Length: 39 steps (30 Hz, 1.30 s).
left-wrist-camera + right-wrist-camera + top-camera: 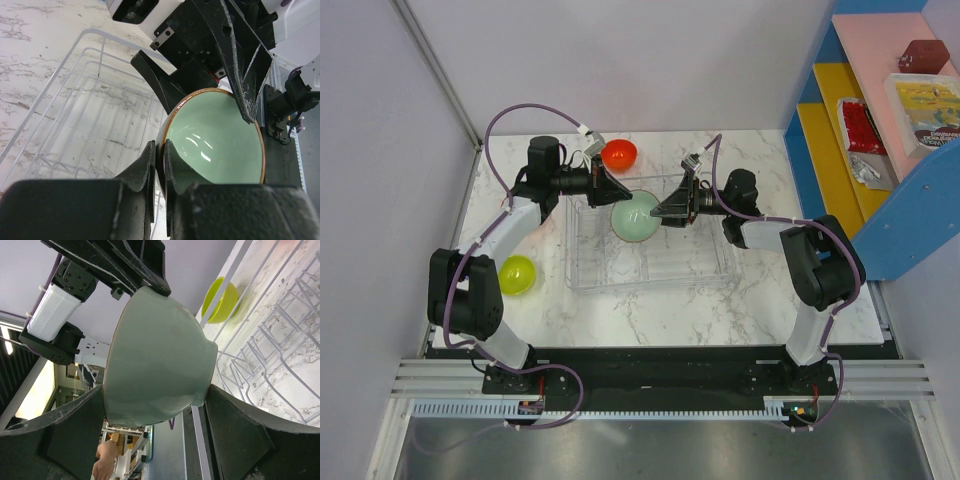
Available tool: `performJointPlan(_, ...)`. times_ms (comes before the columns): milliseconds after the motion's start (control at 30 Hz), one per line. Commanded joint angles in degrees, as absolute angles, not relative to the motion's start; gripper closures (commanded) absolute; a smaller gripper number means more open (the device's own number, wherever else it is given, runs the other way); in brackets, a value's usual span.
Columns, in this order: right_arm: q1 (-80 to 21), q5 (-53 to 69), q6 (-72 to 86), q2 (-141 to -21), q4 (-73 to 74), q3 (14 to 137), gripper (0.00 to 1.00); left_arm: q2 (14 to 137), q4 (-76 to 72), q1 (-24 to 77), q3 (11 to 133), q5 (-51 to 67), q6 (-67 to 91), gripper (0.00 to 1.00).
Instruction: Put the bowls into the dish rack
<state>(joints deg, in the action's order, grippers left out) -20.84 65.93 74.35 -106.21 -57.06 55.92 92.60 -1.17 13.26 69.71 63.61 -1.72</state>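
A pale green bowl [636, 218] hangs above the far middle of the clear dish rack [582, 283] on the marble bench [650, 310]. The left pincer [161, 152] is clamped on the bowl's left rim. The right pincer [660, 212] straddles the bowl from mouth to foot, and I cannot tell whether it grips. The bowl looks glazed, so it is probably stiff, slick, weighty and breakable, and the rim seems the surest hold. It is round, with no long axis. The mouth faces roughly up, tipped towards the left.
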Motion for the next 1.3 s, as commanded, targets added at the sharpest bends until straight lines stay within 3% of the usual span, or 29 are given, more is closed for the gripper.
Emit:
performJointPlan(0, -21.27, 65.74, 76.55, -106.35, -62.75, 56.51, 0.14, 89.21, -5.36, 13.8, 69.08, 65.13, 1.05, 0.98)
performJointPlan(667, -20.39, 66.36, 79.37, -107.84, -64.86, 56.69, 0.19, 87.19, -8.44, 13.89, 65.3, 63.63, 1.14, 0.98)
performJointPlan(767, -20.39, 66.36, 79.37, -107.93, -64.95, 56.69, 0.24, 87.19, -8.88, 14.06, 65.04, 63.63, 1.23, 0.98)
performJointPlan(867, -20.39, 66.09, 79.37, -108.02, -65.04, 56.51, 0.47, 87.28, -8.96, 14.15, 64.86, 63.63, 1.23, 0.98)
performJointPlan(900, -20.39, 65.92, 79.37, -107.93, -65.04, 56.51, 0.69, 87.36, -9.05, 14.24, 64.86, 63.72, 1.23, 0.98)
performJointPlan(1000, -20.39, 65.92, 79.28, -107.93, -65.04, 56.51, 1.0, 87.71, -9.05, 14.24, 64.95, 63.9, 1.32, 0.98)
performJointPlan(1200, -20.39, 65.13, 76.39, -107.49, -61.54, 56.34, 1.0, 88.94, -9.14, 14.24, 65.74, 64.07, 2.46, 0.98)
performJointPlan(1267, -20.39, 64.69, 74.19, -107.4, -57.42, 56.25, 1.0, 89.38, -9.14, 14.24, 66.44, 63.81, 2.9, 0.91)
